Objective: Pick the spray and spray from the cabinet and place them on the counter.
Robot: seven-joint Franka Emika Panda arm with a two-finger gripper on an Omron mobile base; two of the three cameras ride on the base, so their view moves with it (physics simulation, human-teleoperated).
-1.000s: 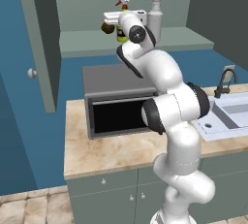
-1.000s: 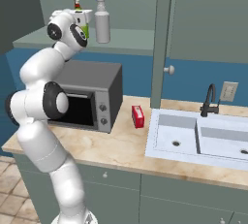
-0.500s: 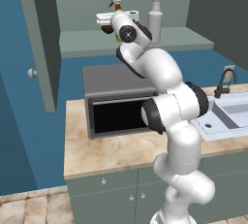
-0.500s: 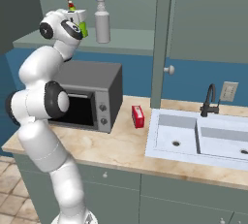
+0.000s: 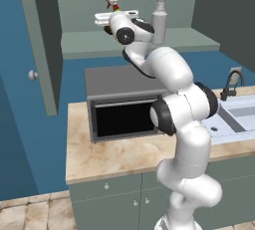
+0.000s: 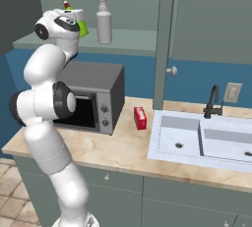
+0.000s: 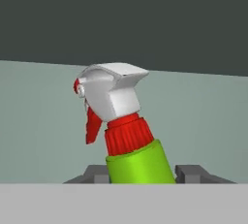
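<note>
Neither bottle has reached the counter [image 5: 114, 157] yet — both stand on the cabinet [image 6: 206, 19] shelf. Left to right there: the green spray [image 7: 138, 162] sits between the gripper [image 7: 141, 173] fingers, the grey spray [image 5: 159, 17] just beside it, untouched. Whether the fingers press the green bottle I cannot tell — the contact is cut off at the hand view's bottom edge, and the wrist hides it from both base views.

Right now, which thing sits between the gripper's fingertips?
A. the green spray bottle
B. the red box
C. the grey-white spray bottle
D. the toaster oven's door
A: in the hand view the green spray bottle stands between the two fingertips of the gripper, while the grey-white bottle stands apart on the cabinet shelf.
</note>
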